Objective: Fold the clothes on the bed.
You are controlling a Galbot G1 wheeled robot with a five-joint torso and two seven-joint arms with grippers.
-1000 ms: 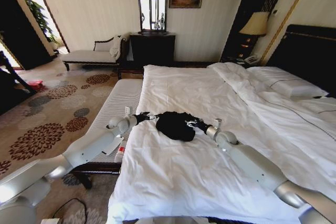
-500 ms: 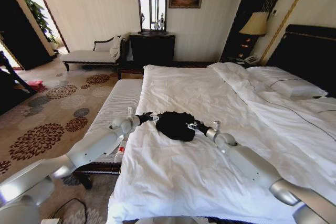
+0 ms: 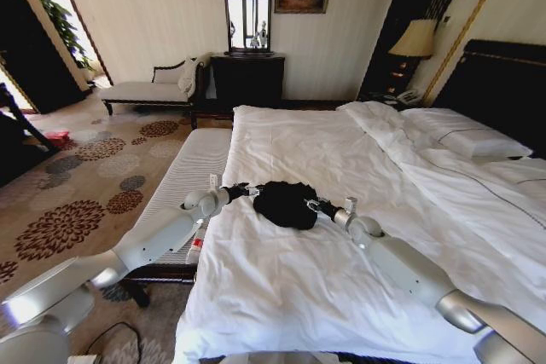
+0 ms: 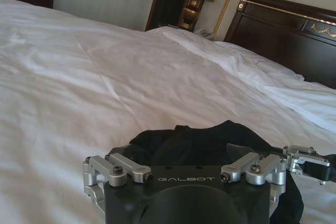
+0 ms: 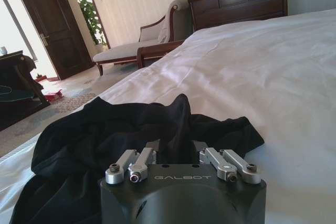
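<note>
The clothes, a black T-shirt [image 3: 285, 203], lie bunched in a heap on the white sheet near the foot of the bed [image 3: 358, 151]. My left gripper [image 3: 248, 189] is at the heap's left edge. In the left wrist view this left gripper [image 4: 184, 148] stands open, its fingers spread around the near fold of the T-shirt [image 4: 210, 140]. My right gripper [image 3: 312, 205] is at the heap's right edge. In the right wrist view the right gripper [image 5: 176, 142] is closing on a ridge of the black cloth [image 5: 121, 129] that rises between its fingers.
A ribbed grey-white bench [image 3: 188, 172] runs along the bed's left side. Beyond it are patterned carpet, a chaise [image 3: 153, 87] and a dark dresser [image 3: 247, 78]. Pillows [image 3: 465, 138] and a dark headboard [image 3: 503, 83] are at the far right.
Both arms have crept a little inward toward the black heap; the right wrist has shifted slightly left. The T-shirt keeps its place.
</note>
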